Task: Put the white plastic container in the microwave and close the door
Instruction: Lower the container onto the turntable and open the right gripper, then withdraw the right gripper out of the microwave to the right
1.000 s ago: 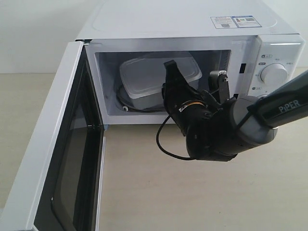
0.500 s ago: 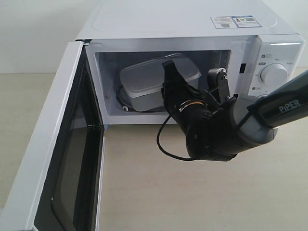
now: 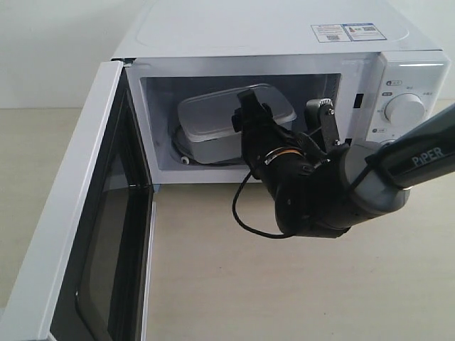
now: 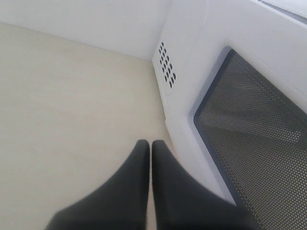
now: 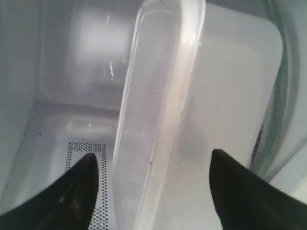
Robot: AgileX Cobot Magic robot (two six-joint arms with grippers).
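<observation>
Inside the microwave [image 3: 284,32], toward the left of the cavity, the white plastic container [image 3: 210,117] is seen resting somewhat aslant. The right claw [image 3: 284,101] is spread wide at the cavity mouth. Its fingers are set on either side of the container's near end, apparently clear of it, so nothing is held. The left claw [image 4: 150,143] is pressed shut and empty beside the door [image 3: 78,213], which stands wide open; that position is judged to be readied for a closing push.
</observation>
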